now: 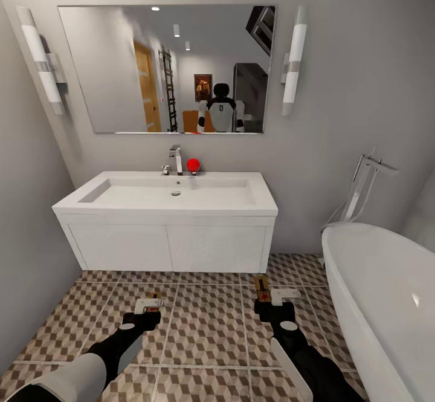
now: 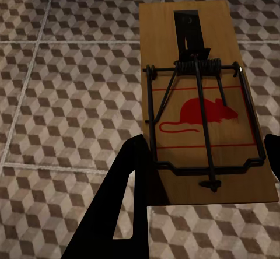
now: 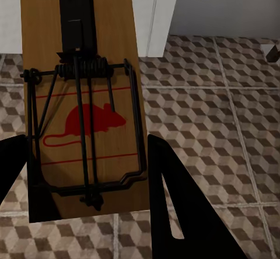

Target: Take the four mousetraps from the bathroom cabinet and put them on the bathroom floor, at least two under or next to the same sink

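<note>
Here, both arms carry a mousetrap toward the bathroom sink (image 1: 166, 199).

Low in the head view, the left gripper (image 1: 149, 306) pinches one mousetrap (image 1: 154, 298) at lower left, and the right gripper (image 1: 270, 299) pinches another mousetrap (image 1: 262, 285) at lower right, both held above the bathroom floor (image 1: 205, 323) just in front of the white vanity. Each wrist view shows dark fingers (image 2: 125, 206) pressed against the board's edges, tiles beneath. Neither trap looks set down yet, so I judge these two remain to be placed; the other two traps and the cabinet cannot be accounted for from here.
</note>
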Motion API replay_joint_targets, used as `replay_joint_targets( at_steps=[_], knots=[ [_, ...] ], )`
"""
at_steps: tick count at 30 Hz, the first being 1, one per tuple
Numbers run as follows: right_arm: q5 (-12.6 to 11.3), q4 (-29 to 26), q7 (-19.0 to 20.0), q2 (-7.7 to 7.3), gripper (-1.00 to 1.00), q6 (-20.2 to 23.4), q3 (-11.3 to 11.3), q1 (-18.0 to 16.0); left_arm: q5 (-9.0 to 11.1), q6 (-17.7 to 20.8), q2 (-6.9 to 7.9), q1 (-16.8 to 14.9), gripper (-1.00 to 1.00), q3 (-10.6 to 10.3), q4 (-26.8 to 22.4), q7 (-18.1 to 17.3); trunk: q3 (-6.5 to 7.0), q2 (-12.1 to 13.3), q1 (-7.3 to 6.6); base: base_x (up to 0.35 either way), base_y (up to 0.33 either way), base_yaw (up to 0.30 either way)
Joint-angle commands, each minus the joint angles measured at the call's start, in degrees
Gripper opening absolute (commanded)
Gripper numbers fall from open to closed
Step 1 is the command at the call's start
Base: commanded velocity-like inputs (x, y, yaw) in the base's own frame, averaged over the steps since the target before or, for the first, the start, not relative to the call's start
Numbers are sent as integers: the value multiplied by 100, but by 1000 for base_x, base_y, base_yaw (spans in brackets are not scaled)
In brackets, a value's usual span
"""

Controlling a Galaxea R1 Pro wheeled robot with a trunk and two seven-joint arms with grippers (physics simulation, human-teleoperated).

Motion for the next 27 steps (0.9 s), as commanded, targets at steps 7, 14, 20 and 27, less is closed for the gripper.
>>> replay_joint_targets(
  at_steps=[7,14,20,27],
  knots=[
    [-61,-9,-46,-8,-100,10,25,-6,49,-17,-5,3,-100,-51,-2,34,-6,-3,0,0,0,0],
    [-61,-9,-46,-7,-100,10,25,-6,49,-17,-6,5,-100,-51,-2,34,-104,-164,88,0,0,0],
    [-61,-9,-46,-6,-100,10,25,-6,49,-17,-6,5,-100,-55,-2,34,-259,-404,219,0,0,0],
    [-61,52,-46,-6,-100,10,25,-6,49,-17,-6,5,-100,-68,-2,34,-445,-685,373,0,0,0]
  ],
)
